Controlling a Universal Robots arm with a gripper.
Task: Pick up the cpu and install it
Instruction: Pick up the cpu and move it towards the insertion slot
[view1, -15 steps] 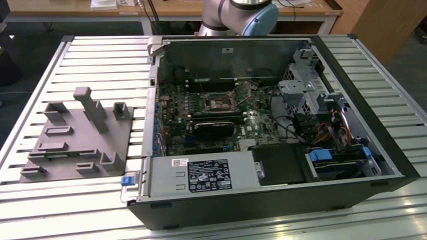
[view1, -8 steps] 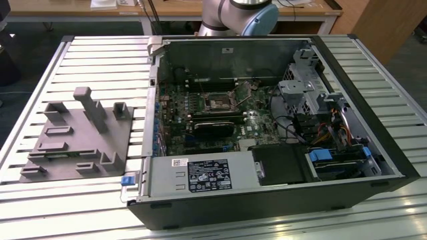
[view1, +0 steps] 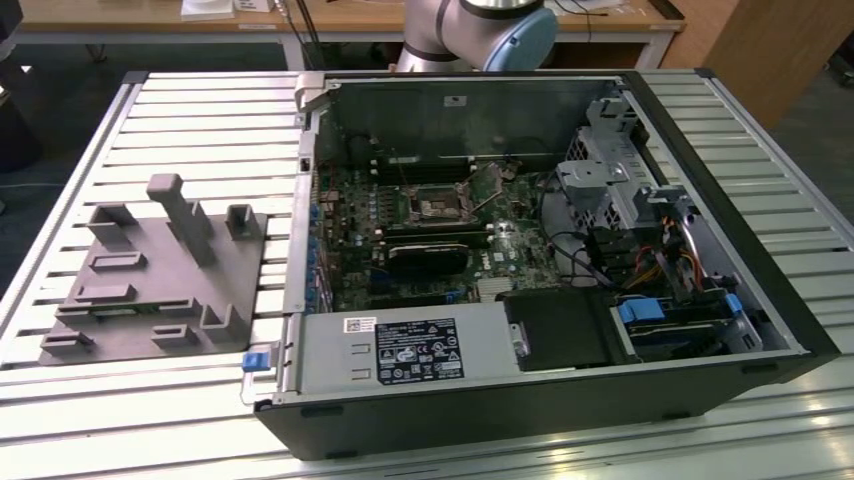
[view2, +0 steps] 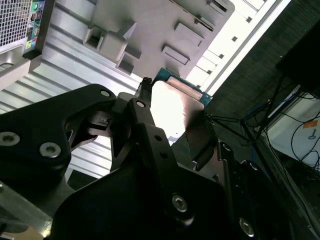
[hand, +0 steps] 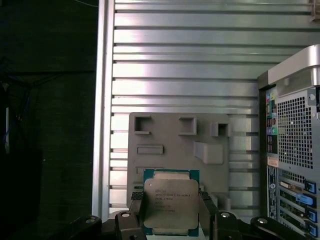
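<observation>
Table: we see a silver slatted aluminium table (view1: 200, 120) carrying everything.
Case: an open black computer tower (view1: 534, 410) lies on its side across the half of the table toward the exterior view's right, its green motherboard exposed.
Plate: a grey moulded fixture plate (view1: 134, 300) with raised nests lies flat near the table edge at the exterior view's left, just beside the case.
Gripper: in the first wrist view the black two-fingered gripper (hand: 170, 216) has its fingers (hand: 136, 210) pinching the chip by two opposite edges.
Socket: the dark square motherboard socket with a metal frame (view1: 437, 205) sits mid-board inside the case; we judge it unfilled.
CPU: the small flat square chip with a silver-grey metal top (hand: 169, 205) hangs between the fingers, clear of the plate (hand: 165, 130) and well apart from the socket; both wrist views show it (view2: 172, 107).
Done: the pick-up, we judge.
Left: carrying the cpu over the case and seating it.
</observation>
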